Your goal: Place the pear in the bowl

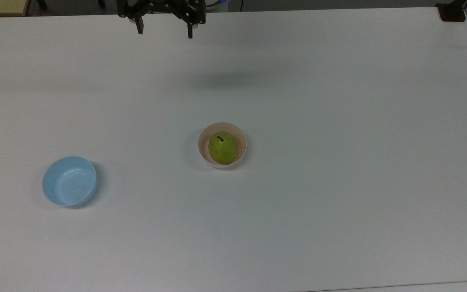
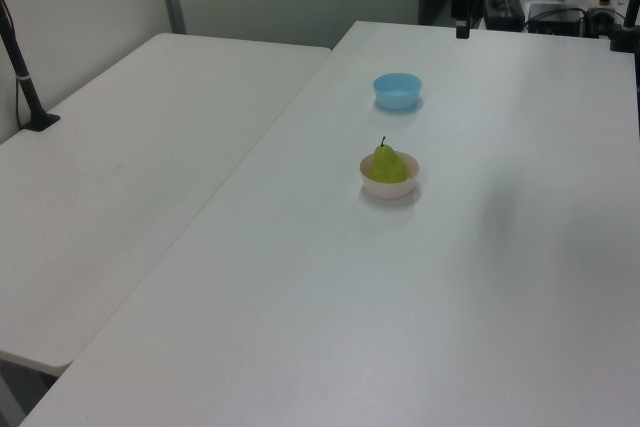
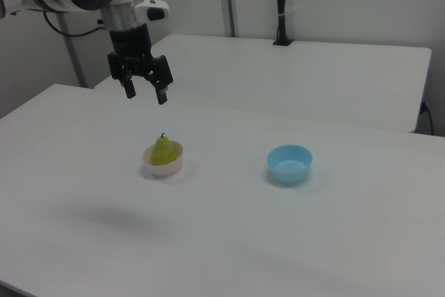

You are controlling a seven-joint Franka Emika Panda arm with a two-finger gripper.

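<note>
The yellow-green pear (image 1: 222, 147) stands upright in the pale pink bowl (image 1: 203, 149) near the table's middle, its dark stem up. The pear (image 2: 388, 163) and the bowl (image 2: 388, 188) appear in the left view, and in the right view the pear (image 3: 163, 150) sits in the same bowl (image 3: 163, 165). My gripper (image 1: 163, 31) is at the top view's upper edge, far from the bowl. In the right view the gripper (image 3: 145, 94) hangs high above the table, open, with nothing between its fingers.
A light blue bowl (image 1: 69, 181) sits at the top view's left, also seen as the blue bowl (image 2: 398, 90) and the blue bowl (image 3: 290, 163). A second white table (image 2: 120, 147) adjoins. A black clamp (image 1: 451, 12) sits at the top view's far right corner.
</note>
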